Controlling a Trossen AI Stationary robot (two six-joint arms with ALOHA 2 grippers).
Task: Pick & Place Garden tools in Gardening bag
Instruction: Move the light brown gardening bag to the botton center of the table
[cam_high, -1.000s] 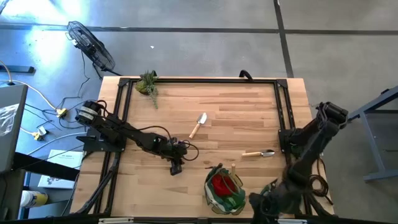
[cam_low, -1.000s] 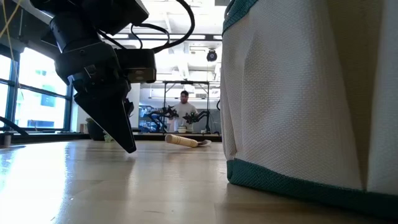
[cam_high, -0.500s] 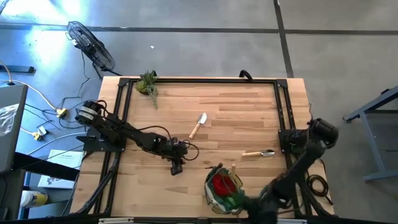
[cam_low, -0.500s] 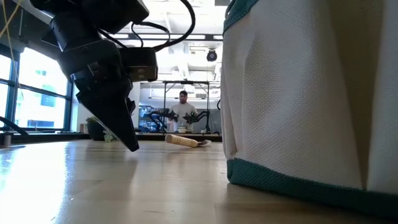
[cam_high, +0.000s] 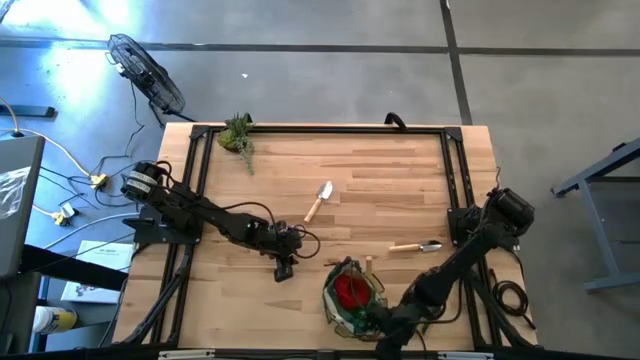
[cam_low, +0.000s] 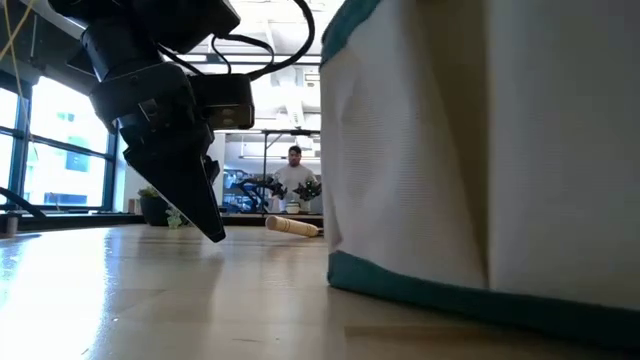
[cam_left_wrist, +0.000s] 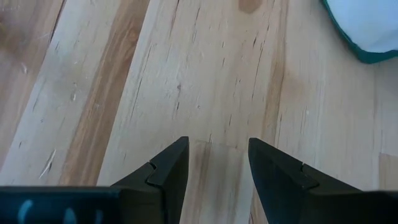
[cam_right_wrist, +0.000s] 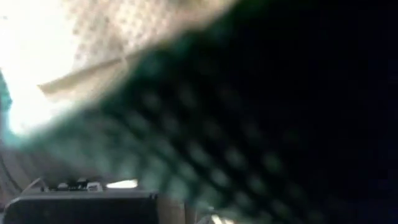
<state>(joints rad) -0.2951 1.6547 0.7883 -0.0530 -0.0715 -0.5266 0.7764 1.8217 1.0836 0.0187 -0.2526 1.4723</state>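
The bag (cam_high: 352, 300) stands on the desk (cam_high: 390, 190) near its front edge, and everything here is placed from it. It is dark green, with red fabric (cam_high: 352, 290) showing in its open mouth and a wooden handle (cam_high: 368, 264) sticking up at its far rim. In the low view its pale woven wall (cam_low: 480, 150) with a teal hem fills the right side of the picture.

The right pincer (cam_high: 383, 318) is at the bag's front right side, pressed close against the fabric. The right wrist view gives only blurred green weave, so I cannot tell whether this pincer is spread, pressed together, or pinching the bag.

The left pincer (cam_high: 283, 268) hangs just left of the bag, apart from it, tips close above the bare desk. Its two fingers (cam_left_wrist: 171, 168) stand spread with only wood grain between them; it pinches nothing. A corner of the bag (cam_left_wrist: 367, 28) shows in the left wrist view.

One trowel (cam_high: 416, 246) lies on the desk just beyond the bag, to its right, wooden handle toward the bag's side and blade away. A second trowel (cam_high: 319, 200) lies farther beyond the bag, toward the desk's middle. A leafy plant (cam_high: 238, 135) sits well away at the far left corner.

Beyond the desk in the low view, a person (cam_low: 295, 175) stands far off in the room.
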